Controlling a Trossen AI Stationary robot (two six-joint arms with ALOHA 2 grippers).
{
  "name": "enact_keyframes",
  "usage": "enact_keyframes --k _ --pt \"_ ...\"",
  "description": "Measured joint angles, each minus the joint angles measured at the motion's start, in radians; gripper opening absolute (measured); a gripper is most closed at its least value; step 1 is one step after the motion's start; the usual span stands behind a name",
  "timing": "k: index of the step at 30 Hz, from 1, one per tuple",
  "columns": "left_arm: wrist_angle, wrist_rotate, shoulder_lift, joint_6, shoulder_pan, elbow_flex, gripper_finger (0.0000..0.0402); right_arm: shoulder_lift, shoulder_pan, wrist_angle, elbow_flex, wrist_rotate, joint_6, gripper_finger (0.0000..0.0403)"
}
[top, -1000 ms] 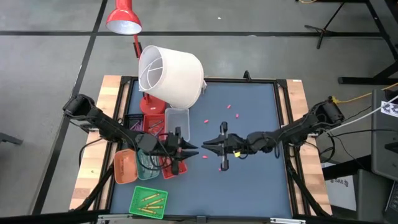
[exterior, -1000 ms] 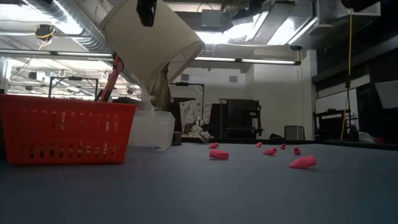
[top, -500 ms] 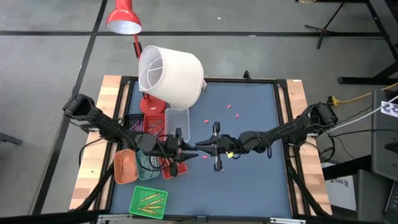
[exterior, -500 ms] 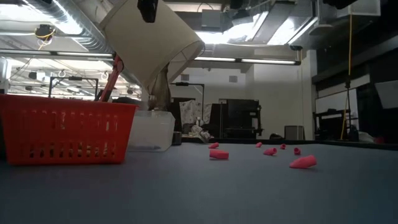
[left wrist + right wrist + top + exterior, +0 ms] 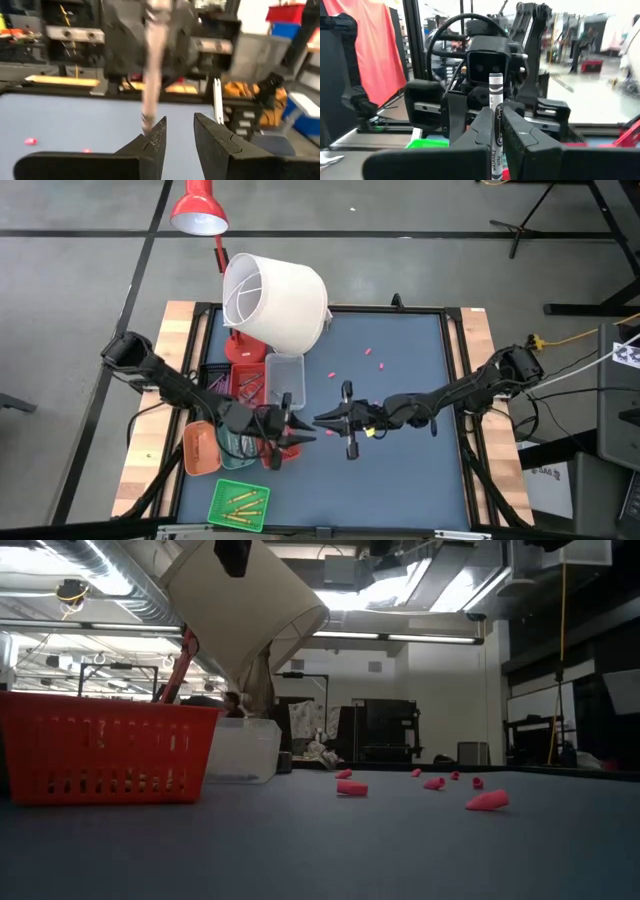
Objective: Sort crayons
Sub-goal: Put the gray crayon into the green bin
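Okay, your right gripper (image 5: pixel 497 131) is clamped on a grey crayon (image 5: pixel 495 107), long axis upright in front of the left gripper (image 5: pixel 177 131), whose fingers stand apart just beside the tip. Handover looks lined up; left arm is nearest.

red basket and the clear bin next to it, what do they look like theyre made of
The red basket looks like moulded plastic, matt: its wall is pierced by even rows of slots. The clear bin seems to be frosted translucent plastic, since light shows dimly through its walls. Neither can be confirmed by look alone.
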Motion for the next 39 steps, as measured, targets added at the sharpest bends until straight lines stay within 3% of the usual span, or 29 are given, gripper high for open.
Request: enact_keyframes --k 7,15,32,39 --pt "-0.101 -0.005 0.000 -0.002 -0.044 0.000 0.0085 0.000 0.000 -0.065 0.000 -0.030 0.081 0.0019" --pt "-0.072 -0.118 0.000 0.005 -0.040 0.000 0.0085 0.000 0.000 -0.065 0.000 -0.072 0.110 0.0019" --pt "0.029 -0.036 0.000 0.008 0.041 0.000 0.0083 0.000 -0.004 -0.005 0.000 -0.054 0.078 0.0019" --pt "0.028 -0.022 0.000 0.008 0.041 0.000 0.0040 0.000 -0.003 -0.004 0.000 -0.026 0.076 0.0019"
